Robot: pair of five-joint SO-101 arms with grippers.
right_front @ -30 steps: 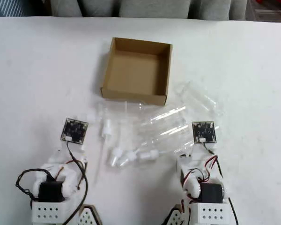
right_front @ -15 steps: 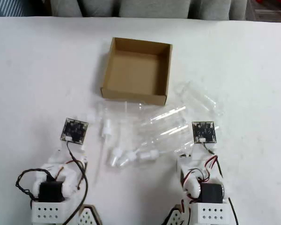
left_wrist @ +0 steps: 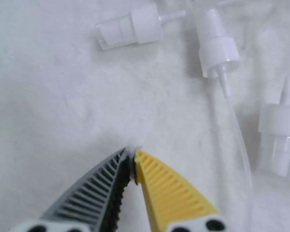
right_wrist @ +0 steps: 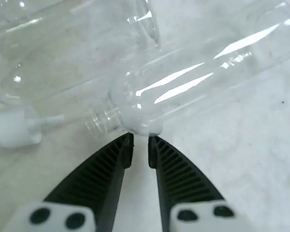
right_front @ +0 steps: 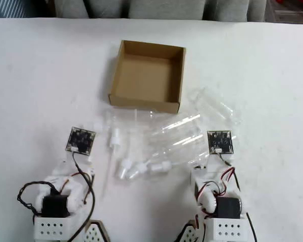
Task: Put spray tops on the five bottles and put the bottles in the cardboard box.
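A: Now, from the high view first. Where to look for the cardboard box [right_front: 148, 75]?

B: Toward the far side of the white worktop [right_front: 40, 75], open upward, its brown bottom in full sight. Just on the near side of it, clear bottles [right_front: 174, 132] lying flat in a loose heap. Cannot tell how many, overlapping too much. Near their necks, loose white spray tops [right_front: 141, 166], also lying on the worktop.

A: And the arms?

B: Resting at the near edge, left arm [right_front: 55, 201] and right arm [right_front: 219, 201], with the spray tops between the two.

A: Next, the left wrist view.

B: Left pincer [left_wrist: 132, 162] fully closed, grey finger against yellow finger, gripping nothing, tips low over the worktop. Beyond the tips, three spray tops, apart from each other. From one of them, a long thin tube [left_wrist: 237, 140] trailing along the surface.

A: Finally, the right wrist view.

B: Right pincer [right_wrist: 139, 145] with both black fingers a small slit apart, gripping nothing. Tips just beside the shoulder of one open-necked bottle [right_wrist: 193, 82] lying on its side. Touching it or not, hard to say. More bottles behind it, and one spray top beside its neck.
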